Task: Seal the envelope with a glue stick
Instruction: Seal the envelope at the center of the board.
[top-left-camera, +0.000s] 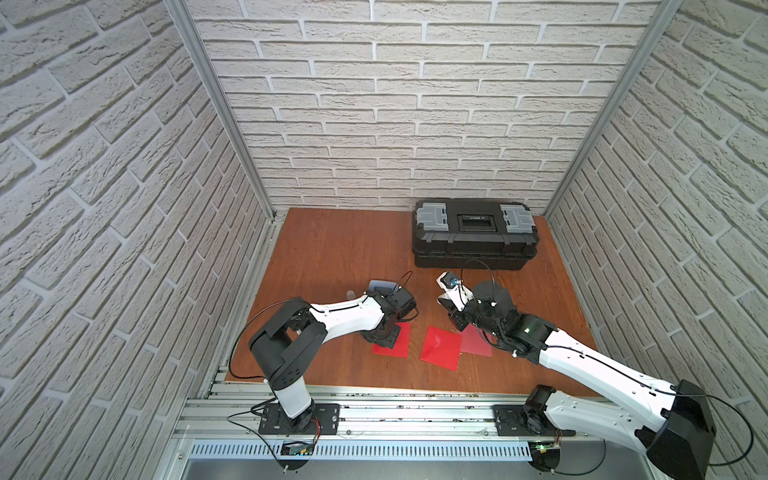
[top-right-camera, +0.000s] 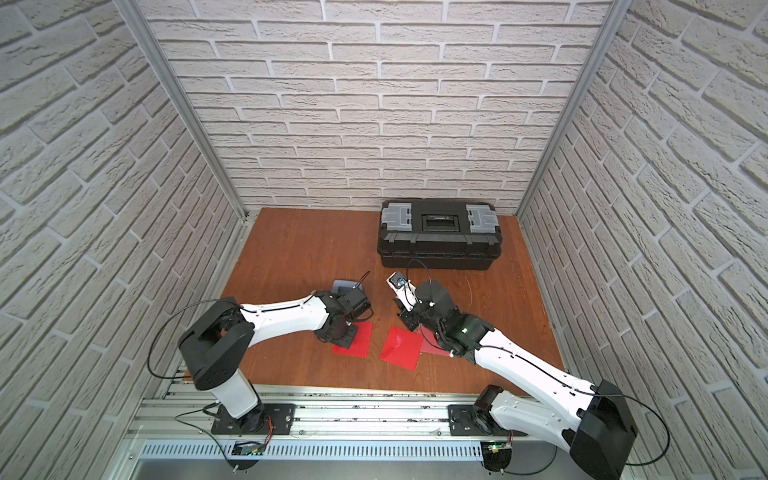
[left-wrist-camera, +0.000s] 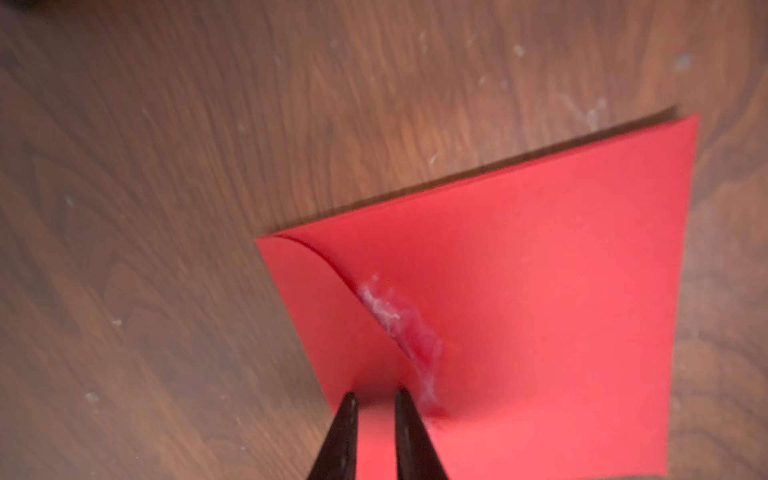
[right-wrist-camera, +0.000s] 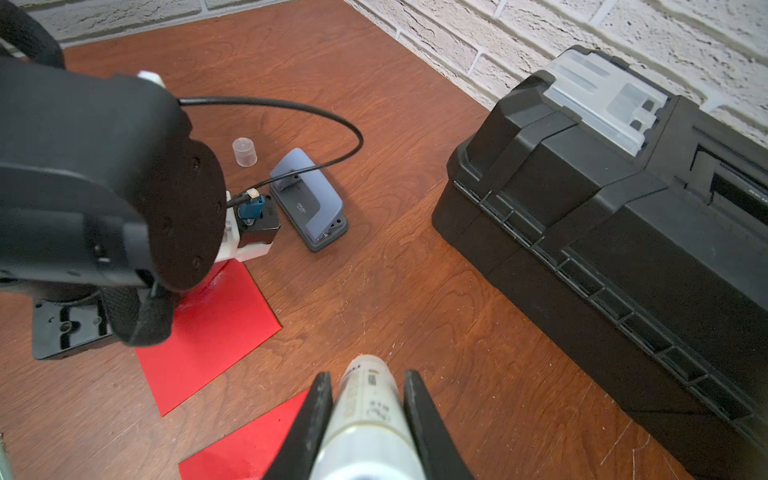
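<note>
The left gripper (left-wrist-camera: 376, 392) is bearing down on the red envelope (left-wrist-camera: 540, 311), its jaws standing narrowly apart with nothing between them. Their tips are sitting on the paper just beside a whitish glue smear (left-wrist-camera: 399, 328) running along the curved flap edge. The right gripper (right-wrist-camera: 368, 375) is clamping the glue stick (right-wrist-camera: 368, 415) and holding it above the table (right-wrist-camera: 395, 270), clear of the paper. The tube's long axis is lying along the fingers, pointing out over bare wood toward the robot's left. From the stick, the pressed envelope is lying off to the robot's left, under the other arm, so the left arm is by far the nearer (a second red sheet (right-wrist-camera: 249, 440) is lying just below the stick). The translucent cap (right-wrist-camera: 244, 152) is standing near the grey-blue hole punch (right-wrist-camera: 307, 199), and, judging by the smear, pressing the flap shut is looking like the step in hand
</note>
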